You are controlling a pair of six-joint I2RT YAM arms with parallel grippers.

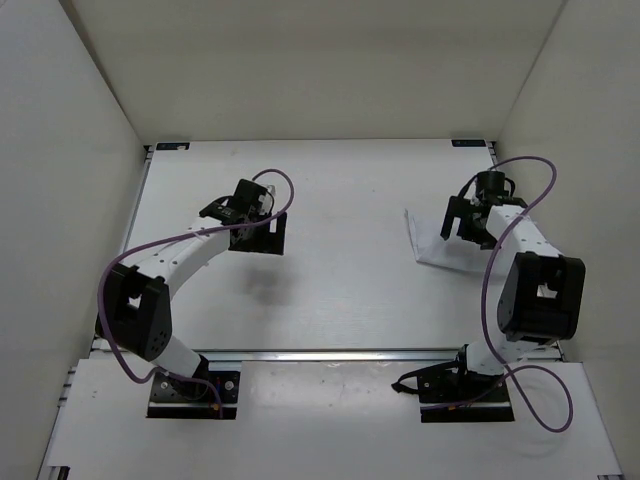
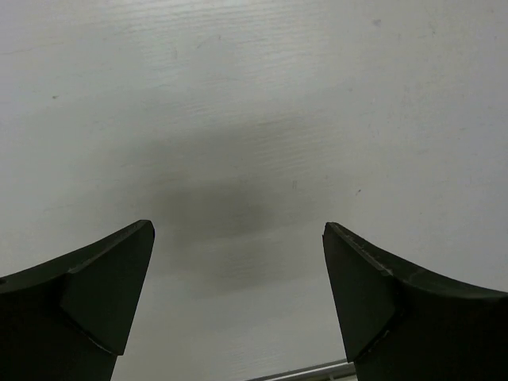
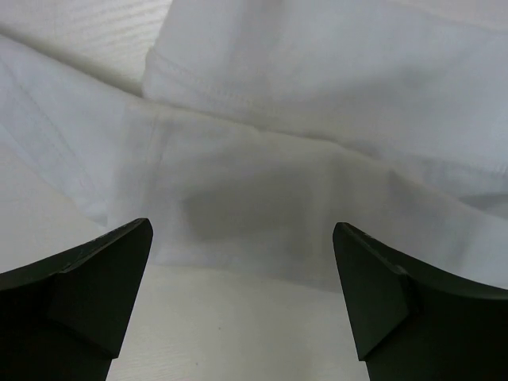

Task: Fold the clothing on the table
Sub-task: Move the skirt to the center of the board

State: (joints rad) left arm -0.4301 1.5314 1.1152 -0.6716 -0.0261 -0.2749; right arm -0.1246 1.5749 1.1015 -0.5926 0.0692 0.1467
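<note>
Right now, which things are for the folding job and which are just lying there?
For the job: clothing, table, left gripper and right gripper, both open.
Just there: purple cables, white walls.

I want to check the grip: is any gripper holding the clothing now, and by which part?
Nothing is held. The right gripper is open above the clothing; the left gripper is open over the table.
</note>
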